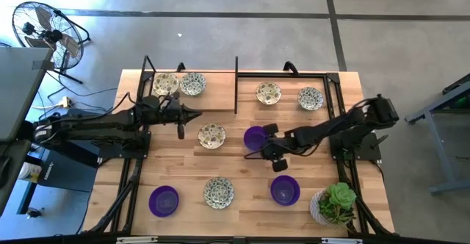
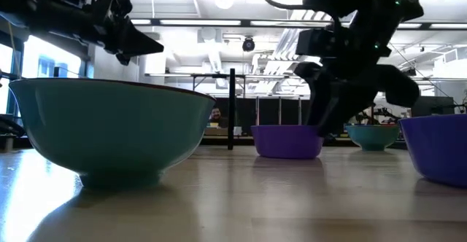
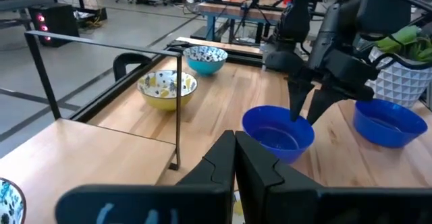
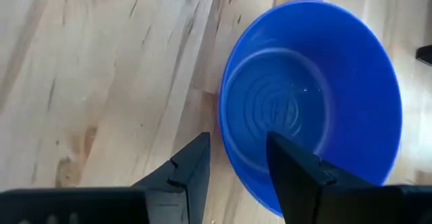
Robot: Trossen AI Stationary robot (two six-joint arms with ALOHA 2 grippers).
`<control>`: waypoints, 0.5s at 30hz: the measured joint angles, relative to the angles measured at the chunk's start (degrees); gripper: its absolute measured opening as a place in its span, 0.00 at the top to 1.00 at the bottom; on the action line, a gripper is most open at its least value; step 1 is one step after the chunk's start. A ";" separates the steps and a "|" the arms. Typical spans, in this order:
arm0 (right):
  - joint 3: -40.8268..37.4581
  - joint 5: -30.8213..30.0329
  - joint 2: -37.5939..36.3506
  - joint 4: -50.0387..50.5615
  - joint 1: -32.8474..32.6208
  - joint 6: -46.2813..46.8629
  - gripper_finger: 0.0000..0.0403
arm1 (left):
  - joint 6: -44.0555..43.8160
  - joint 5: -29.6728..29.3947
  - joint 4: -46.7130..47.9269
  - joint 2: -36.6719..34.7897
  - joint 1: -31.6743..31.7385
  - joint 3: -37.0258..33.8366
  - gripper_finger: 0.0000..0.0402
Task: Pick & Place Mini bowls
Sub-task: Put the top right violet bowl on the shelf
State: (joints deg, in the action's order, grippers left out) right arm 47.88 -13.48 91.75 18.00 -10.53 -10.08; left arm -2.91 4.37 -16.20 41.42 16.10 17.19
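A purple mini bowl (image 1: 253, 136) (image 4: 317, 96) stands on its base on the wooden table (image 1: 183, 170), near the middle. My right gripper (image 1: 267, 142) (image 4: 236, 146) is open and slants down over the side of the bowl toward the table's right. One finger (image 4: 297, 170) is inside the rim and the other (image 4: 189, 166) outside it, with gaps showing on both sides. Two more purple bowls (image 1: 163, 201) (image 1: 285, 189) and several speckled cream bowls (image 1: 211, 135) (image 1: 219, 192) (image 1: 192, 84) (image 1: 269, 92) rest on the table. My left gripper (image 1: 182, 117) (image 3: 235, 146) hovers shut and holds nothing, left of the middle.
A black frame (image 1: 236, 82) with an upright divider bar fences the far half of the table. A green plant in a white pot (image 1: 334, 203) stands at the near right corner, close to the right purple bowl. Bare wood lies between the near bowls.
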 joint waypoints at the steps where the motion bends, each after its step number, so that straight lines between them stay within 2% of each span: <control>1: 0.18 0.11 0.25 0.20 0.17 -0.44 0.67 | 0.00 0.36 0.07 0.48 0.00 0.00 0.99; 9: 0.17 1.29 0.52 0.00 1.58 -2.07 0.69 | -0.60 1.28 -0.44 5.38 -0.02 -0.04 0.99; 15: 0.15 3.47 0.52 -0.22 1.56 -3.90 0.82 | -0.60 1.76 -0.91 6.55 -0.02 -0.04 0.99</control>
State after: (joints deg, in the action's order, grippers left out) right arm 48.03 -10.01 92.27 17.78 -8.97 -13.98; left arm -3.51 6.13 -17.10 47.97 16.08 17.15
